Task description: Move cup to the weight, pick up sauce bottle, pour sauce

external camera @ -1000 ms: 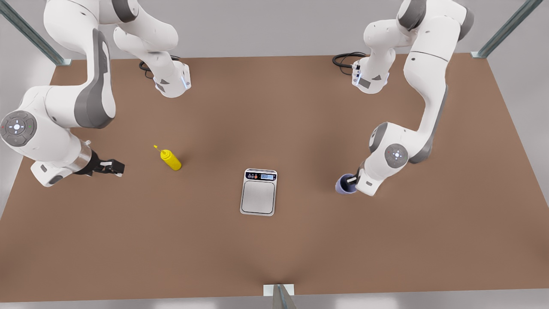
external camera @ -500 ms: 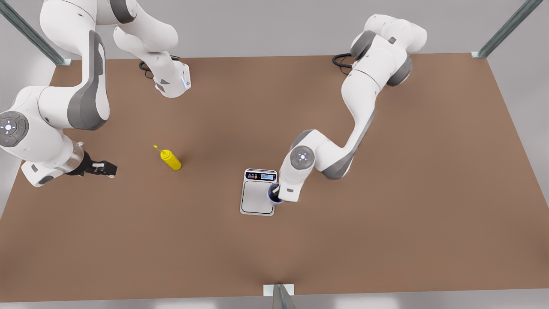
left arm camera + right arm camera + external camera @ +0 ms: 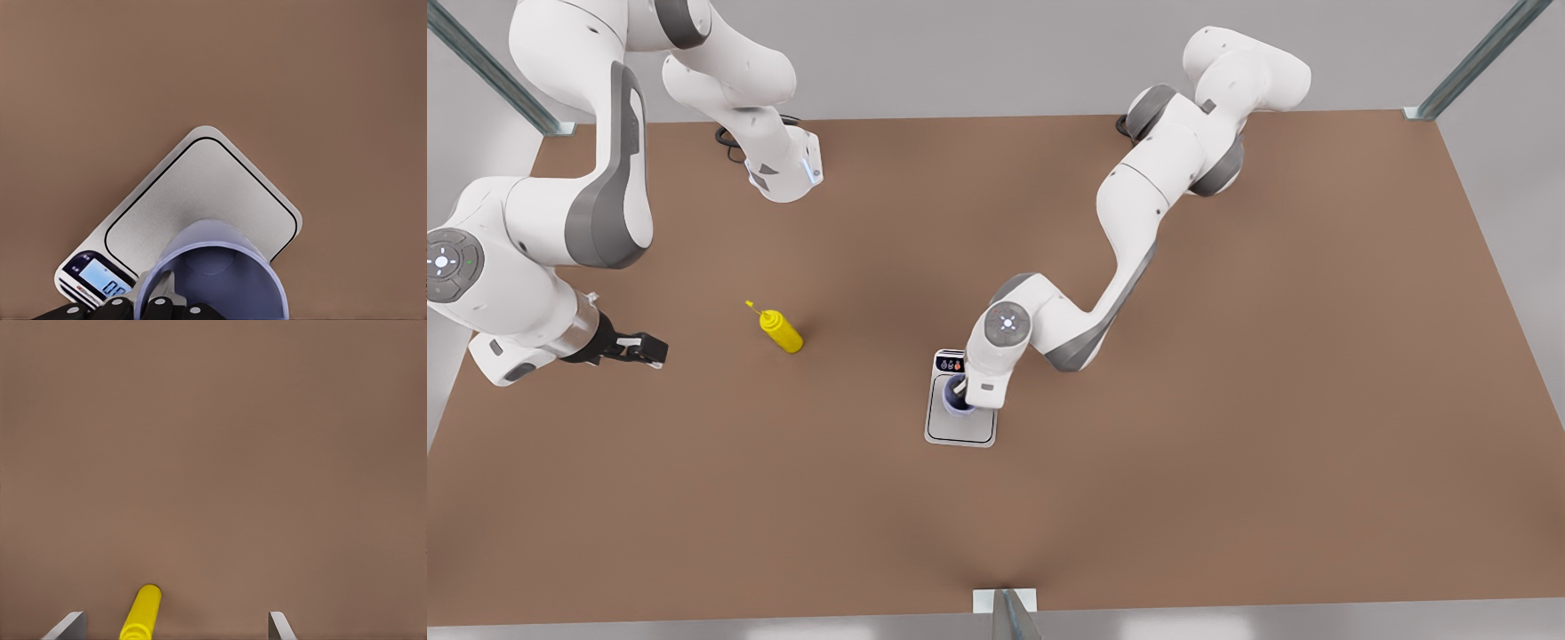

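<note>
The lavender cup [image 3: 957, 398] is upright over the steel plate of the weight [image 3: 960, 429], near its display end. My left gripper [image 3: 963, 389] is shut on the cup's rim. In the left wrist view, one finger [image 3: 162, 295] sits inside the cup [image 3: 223, 280], above the weight [image 3: 193, 193], whose display [image 3: 101, 276] is lit. I cannot tell whether the cup touches the plate. The yellow sauce bottle [image 3: 780, 328] stands on the table at the front view's left. My right gripper [image 3: 651, 349] is open beside it, a short way further left. The right wrist view shows the sauce bottle [image 3: 141, 613] between the fingertips [image 3: 67, 627].
The brown table [image 3: 1227, 400] is bordered by metal frame posts at its corners [image 3: 1423, 111] and a bracket at the near edge [image 3: 1005, 604]. Both arm bases and their cables sit at the far edge [image 3: 783, 169].
My left arm has carried the cup from the front view's right to over the weight's plate. The right gripper drew back slightly, away from the sauce bottle.
</note>
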Robot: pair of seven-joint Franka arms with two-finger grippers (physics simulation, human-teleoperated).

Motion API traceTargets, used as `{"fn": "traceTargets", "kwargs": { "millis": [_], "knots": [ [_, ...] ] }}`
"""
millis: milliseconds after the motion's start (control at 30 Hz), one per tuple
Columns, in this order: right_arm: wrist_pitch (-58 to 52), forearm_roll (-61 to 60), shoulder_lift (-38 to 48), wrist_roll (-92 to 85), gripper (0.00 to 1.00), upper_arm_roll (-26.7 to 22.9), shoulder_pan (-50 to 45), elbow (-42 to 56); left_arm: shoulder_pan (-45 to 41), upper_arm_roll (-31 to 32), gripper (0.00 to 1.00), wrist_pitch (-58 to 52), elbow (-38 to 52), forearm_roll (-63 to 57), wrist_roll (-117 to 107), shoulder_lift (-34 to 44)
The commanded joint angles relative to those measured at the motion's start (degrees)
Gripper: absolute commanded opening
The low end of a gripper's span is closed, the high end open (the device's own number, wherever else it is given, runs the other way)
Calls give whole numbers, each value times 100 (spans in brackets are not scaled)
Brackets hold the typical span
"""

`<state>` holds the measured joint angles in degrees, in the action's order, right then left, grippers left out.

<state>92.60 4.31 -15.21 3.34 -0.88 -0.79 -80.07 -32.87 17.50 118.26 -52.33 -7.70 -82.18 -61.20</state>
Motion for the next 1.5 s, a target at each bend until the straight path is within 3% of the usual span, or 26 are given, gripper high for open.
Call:
{"fn": "traceTargets", "kwargs": {
  "millis": [0,67,100,133,167,667,733,867,1000,1133,1200,1267,1300,1367,1433,1467],
  "knots": [
    [4,0,-8,0,100,0,0,0,0,-1,21,-22,3,58,0,-32],
    [4,0,-52,-9,100,9,0,0,-9,-1,21,-5,4,58,9,-41],
    [4,0,-52,0,100,0,-9,0,-9,8,27,4,4,58,44,-59],
    [4,0,-70,0,100,9,-9,0,-9,25,76,13,4,58,71,-76],
    [4,0,-87,-9,100,9,-9,9,-18,25,99,13,4,58,62,-76],
    [-295,-158,-87,-352,100,9,97,44,-44,43,100,-207,127,84,18,-50],
    [-752,-870,-79,-1485,100,9,439,26,-44,43,100,-251,135,84,18,-32],
    [-1007,-1160,-87,-2302,100,9,632,-26,-62,43,100,-497,135,128,-17,152],
    [-945,-2091,-70,-5632,100,9,1221,-474,-194,43,100,-549,109,287,-52,407],
    [-577,-2583,-79,-8497,100,0,1327,-1098,263,-476,100,-1621,-313,832,1204,1497],
    [127,-3137,-123,-10897,100,0,1573,-1907,1019,-493,99,-1982,-1051,832,2320,2367],
    [136,-3506,-184,-12646,100,0,1661,-2372,1722,-519,100,-2659,-1305,823,3638,2999],
    [136,-3770,-404,-13411,100,0,1714,-2592,1740,-941,100,-2668,-1903,875,4333,3535],
    [153,-3797,-605,-13622,100,18,1890,-3015,2073,-1170,100,-2940,-2315,884,5333,4211],
    [285,-4105,-905,-14019,100,18,1907,-3102,2100,-1671,100,-2774,-3529,876,6416,5530],
    [373,-4122,-1001,-14019,100,26,1890,-3182,2407,-1557,100,-2808,-3705,867,6645,5716]
  ]
}}
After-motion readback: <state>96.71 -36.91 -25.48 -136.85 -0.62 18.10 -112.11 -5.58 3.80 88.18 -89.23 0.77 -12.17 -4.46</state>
